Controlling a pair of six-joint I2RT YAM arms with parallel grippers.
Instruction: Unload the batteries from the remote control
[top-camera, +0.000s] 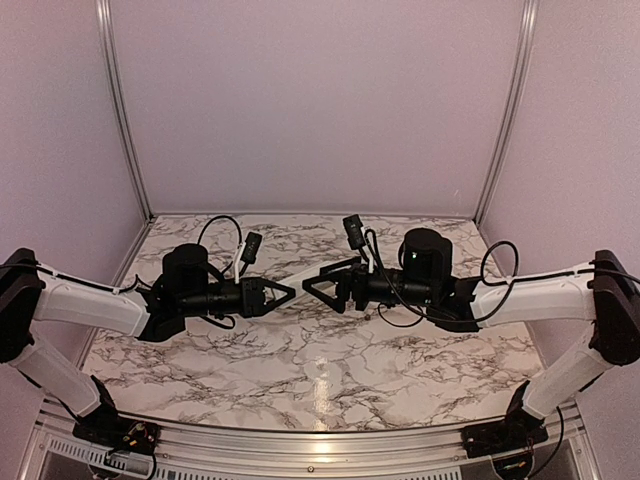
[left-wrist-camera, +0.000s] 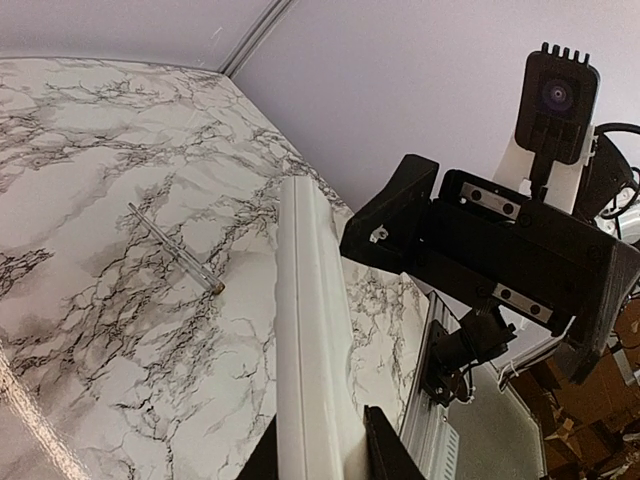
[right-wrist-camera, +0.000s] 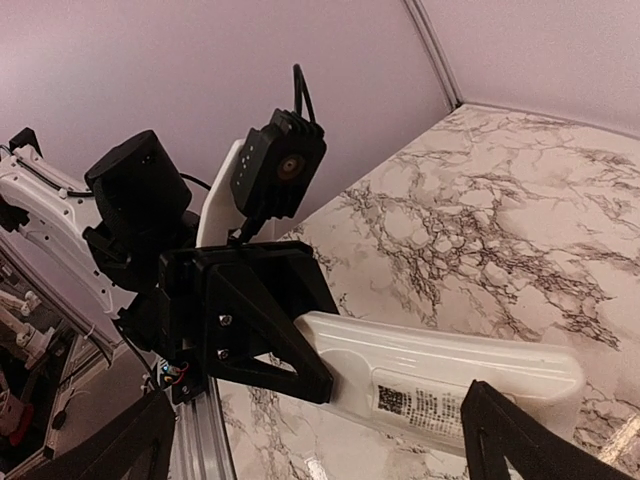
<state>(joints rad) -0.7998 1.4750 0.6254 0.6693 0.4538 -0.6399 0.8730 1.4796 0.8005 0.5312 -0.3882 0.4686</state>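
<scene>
White plastic over grey-veined marble: the remote control (top-camera: 305, 272) hangs above the middle of the bench (top-camera: 320, 380), gripped at one end by the left end effector (top-camera: 283, 293), whose black fingers (right-wrist-camera: 265, 330) are clamped on the bar's two sides. The right end effector (top-camera: 315, 288) faces it head-on from the other side with its fingers spread wide; in the right wrist view the free, rounded end of the remote reaches into the space between them, and neither finger is seen touching it. The face turned to that camera is plain white and carries a small printed label (right-wrist-camera: 420, 405); the left fingers cover the held end, so that part of the casing cannot be read. A thin rod (left-wrist-camera: 175, 250) with a brownish tip lies flat on the marble, apart from the remote and to its left in the left wrist view. Each wrist's camera (right-wrist-camera: 285, 165) stands just behind its fingers, with black cables (top-camera: 225, 225) looping over the arms. Pale lilac walls (top-camera: 320, 100) and aluminium posts (top-camera: 120, 110) close in the far side of the bench.
</scene>
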